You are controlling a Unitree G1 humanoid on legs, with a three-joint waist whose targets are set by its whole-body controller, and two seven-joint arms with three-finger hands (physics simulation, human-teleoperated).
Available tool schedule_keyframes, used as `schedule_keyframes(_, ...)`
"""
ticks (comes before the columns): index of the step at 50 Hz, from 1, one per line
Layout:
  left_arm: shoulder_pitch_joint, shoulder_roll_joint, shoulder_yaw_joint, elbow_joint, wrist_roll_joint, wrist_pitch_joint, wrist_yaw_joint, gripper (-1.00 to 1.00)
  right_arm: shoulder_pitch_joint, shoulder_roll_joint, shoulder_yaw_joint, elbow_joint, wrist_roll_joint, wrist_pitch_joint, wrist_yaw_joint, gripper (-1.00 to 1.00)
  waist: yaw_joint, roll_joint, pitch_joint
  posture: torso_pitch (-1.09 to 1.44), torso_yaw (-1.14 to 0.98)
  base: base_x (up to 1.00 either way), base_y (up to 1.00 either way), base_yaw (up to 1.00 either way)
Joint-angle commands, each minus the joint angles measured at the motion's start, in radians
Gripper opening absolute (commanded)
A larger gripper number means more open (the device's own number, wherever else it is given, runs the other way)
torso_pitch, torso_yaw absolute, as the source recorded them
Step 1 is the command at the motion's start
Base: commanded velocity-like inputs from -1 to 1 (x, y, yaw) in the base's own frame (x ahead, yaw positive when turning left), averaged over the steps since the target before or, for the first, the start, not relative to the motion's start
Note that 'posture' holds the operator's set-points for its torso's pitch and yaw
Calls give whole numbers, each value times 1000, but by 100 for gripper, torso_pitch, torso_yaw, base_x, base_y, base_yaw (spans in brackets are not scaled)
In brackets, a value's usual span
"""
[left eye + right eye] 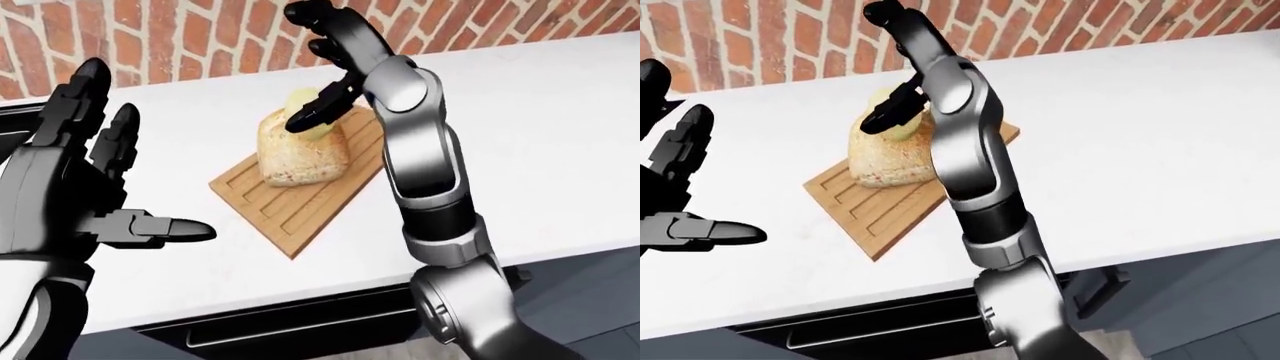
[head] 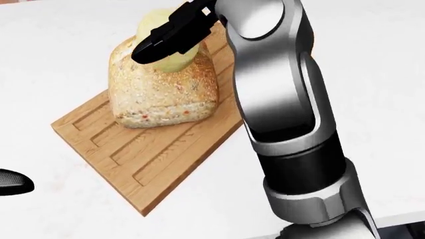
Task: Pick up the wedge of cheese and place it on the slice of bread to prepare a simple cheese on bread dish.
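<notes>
The cheese (image 2: 163, 37) is pale yellow. The bread (image 2: 163, 92) is golden brown with tiny specks and some red bits. The cutting board (image 2: 143, 157) is orange-brown wood with grooved lines. The counter (image 1: 560, 142) is white. The wall (image 1: 180, 37) in the upper left is red brick. The right hand (image 1: 330, 56) and left hand (image 1: 75, 176) are black, on shiny grey arms.

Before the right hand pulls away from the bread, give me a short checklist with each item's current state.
1. Cheese resting on the bread: ok.
2. Bread on the cutting board: ok.
3. Right hand fingers spread, not closed on the cheese: ok.
4. One finger clear of the cheese: cannot tell; it crosses over it.
5. Left hand open and off to the left in the left-eye view: ok.
</notes>
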State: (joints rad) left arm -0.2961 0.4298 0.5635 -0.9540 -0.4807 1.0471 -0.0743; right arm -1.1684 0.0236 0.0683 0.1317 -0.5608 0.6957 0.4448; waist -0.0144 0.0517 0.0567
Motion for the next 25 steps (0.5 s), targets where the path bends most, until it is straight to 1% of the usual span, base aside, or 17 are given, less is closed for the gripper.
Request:
schedule_keyframes(1, -17, 14, 9, -18, 2, -27, 7, 100, -25, -7, -4, -76, -14, 10, 10, 73, -1, 6, -25, 0, 0, 0, 0, 0)
schedule_keyframes(5, -28, 22, 13, -24, -6, -11, 13, 100, -12, -24, -13, -131, -19, 39, 31, 73, 0, 4, -23, 0, 0, 0, 0, 0)
schedule_keyframes(9, -60, 37, 10, -27, -24, 17, 33, 100, -7, -53, -28, -227, -25, 102, 63, 73, 0, 1, -23, 0, 0, 0, 0, 0)
schedule_keyframes(11, -75, 45, 9, -29, -35, 31, 43, 100, -8, -71, -36, -270, -24, 132, 75, 76, 1, 0, -21, 0, 0, 0, 0, 0)
schedule_keyframes(15, -96, 62, 22, -35, -64, 56, 61, 100, -10, -102, -42, -354, -27, 199, 101, 76, 1, -1, -18, 0, 0, 0, 0, 0)
schedule_keyframes(18, -124, 82, 45, -52, -110, 95, 83, 100, -10, -129, -53, -427, -33, 255, 123, 74, 0, -1, -15, 0, 0, 0, 0, 0)
schedule_keyframes(22, -143, 113, 77, -57, -173, 119, 116, 100, 4, -163, -67, -505, -33, 312, 139, 80, -1, -2, -11, 0, 0, 0, 0, 0)
schedule_keyframes(24, -164, 141, 103, -57, -223, 142, 140, 100, 8, -182, -70, -530, -32, 334, 146, 97, -2, -2, -10, 0, 0, 0, 0, 0)
schedule_keyframes(25, -183, 162, 134, -54, -263, 162, 156, 100, 0, -196, -73, -545, -34, 353, 155, 100, -2, -2, -9, 0, 0, 0, 0, 0)
